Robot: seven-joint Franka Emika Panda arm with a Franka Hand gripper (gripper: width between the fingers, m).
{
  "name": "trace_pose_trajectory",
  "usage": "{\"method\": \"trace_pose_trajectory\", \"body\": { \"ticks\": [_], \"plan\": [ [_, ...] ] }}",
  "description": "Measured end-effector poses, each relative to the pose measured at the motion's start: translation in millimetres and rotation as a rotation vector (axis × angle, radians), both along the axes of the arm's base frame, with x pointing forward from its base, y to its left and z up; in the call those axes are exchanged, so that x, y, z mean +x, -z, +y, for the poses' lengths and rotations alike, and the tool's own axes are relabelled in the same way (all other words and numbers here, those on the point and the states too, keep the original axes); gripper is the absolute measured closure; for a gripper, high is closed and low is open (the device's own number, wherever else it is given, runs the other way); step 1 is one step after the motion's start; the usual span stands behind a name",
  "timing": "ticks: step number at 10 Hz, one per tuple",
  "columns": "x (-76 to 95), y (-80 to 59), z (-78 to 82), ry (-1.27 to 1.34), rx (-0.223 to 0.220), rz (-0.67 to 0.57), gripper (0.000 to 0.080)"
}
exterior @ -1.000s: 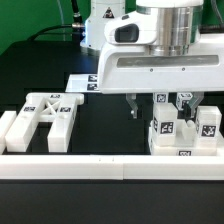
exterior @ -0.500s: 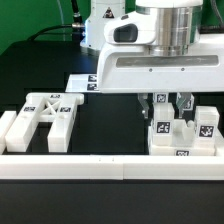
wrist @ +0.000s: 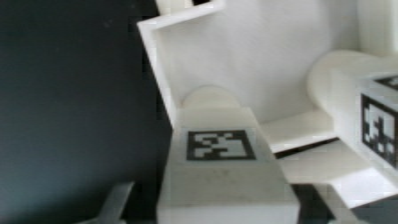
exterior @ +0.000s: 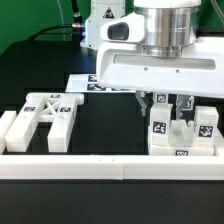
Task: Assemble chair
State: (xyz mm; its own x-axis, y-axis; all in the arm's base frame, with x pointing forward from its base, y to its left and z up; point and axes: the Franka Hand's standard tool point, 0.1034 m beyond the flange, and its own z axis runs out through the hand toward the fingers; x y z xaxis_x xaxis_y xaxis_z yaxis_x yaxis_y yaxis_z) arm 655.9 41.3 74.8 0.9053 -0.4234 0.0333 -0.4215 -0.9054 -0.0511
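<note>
Clamping the end effector (exterior: 162, 106) onto one pegged leg (exterior: 158, 128) of the chair, squeezing it from both sides as far as the wrist view shows, with that leg's tagged face (wrist: 217, 146) filling the gap between the fingers. Judging the step in hand as screwing this leg into its base in the cluster of parts standing at four o'clock in the exterior view, just behind the border rail (exterior: 90, 166). Probably calling next for opening the fingers to release the leg where it stands. Counting one end effector, one X-braced frame, one border rail, one marker board (exterior: 84, 82) at two o'clock from that frame, and at least two tagged upright pieces in the cluster, with any others possibly hiding behind the arm.
</note>
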Motion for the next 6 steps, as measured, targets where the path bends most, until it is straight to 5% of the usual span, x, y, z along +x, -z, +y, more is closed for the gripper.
{"method": "trace_pose_trajectory", "body": {
  "ticks": [6],
  "plan": [
    [-1.1, 1.1, 3.1, 0.555, 0.046, 0.023, 0.0509]
  ]
}}
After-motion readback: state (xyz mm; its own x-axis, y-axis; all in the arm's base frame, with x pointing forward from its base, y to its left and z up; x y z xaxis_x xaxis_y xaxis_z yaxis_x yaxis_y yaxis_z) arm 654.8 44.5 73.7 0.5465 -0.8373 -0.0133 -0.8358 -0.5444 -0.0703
